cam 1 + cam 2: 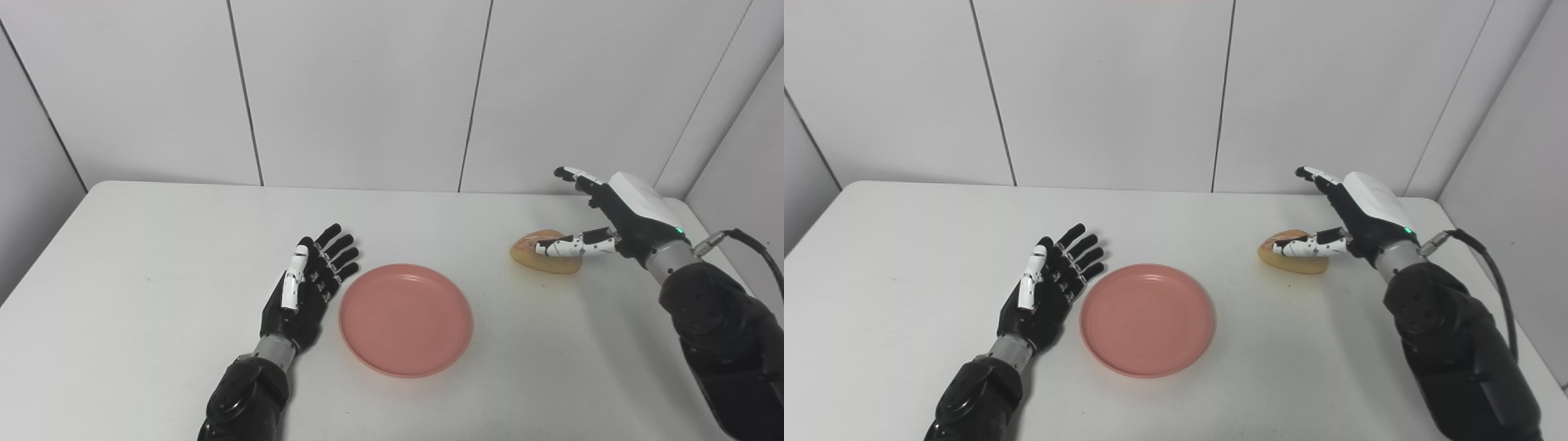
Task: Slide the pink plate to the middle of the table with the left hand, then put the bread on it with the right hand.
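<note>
The pink plate (405, 318) lies near the middle of the white table (153, 245), with nothing on it. My left hand (309, 285) rests just left of the plate, palm up and fingers spread, open, a small gap from the rim. The bread (545, 252), a small tan piece, lies on the table to the right of the plate. My right hand (612, 214) is open right beside the bread: its thumb lies across the bread's near side while its fingers (572, 174) reach out above and behind it. The hand has not closed around the bread.
White wall panels (367, 92) stand close behind the table's far edge. The table's right edge (704, 233) runs just beyond my right hand. A black cable (756, 245) loops off the right wrist.
</note>
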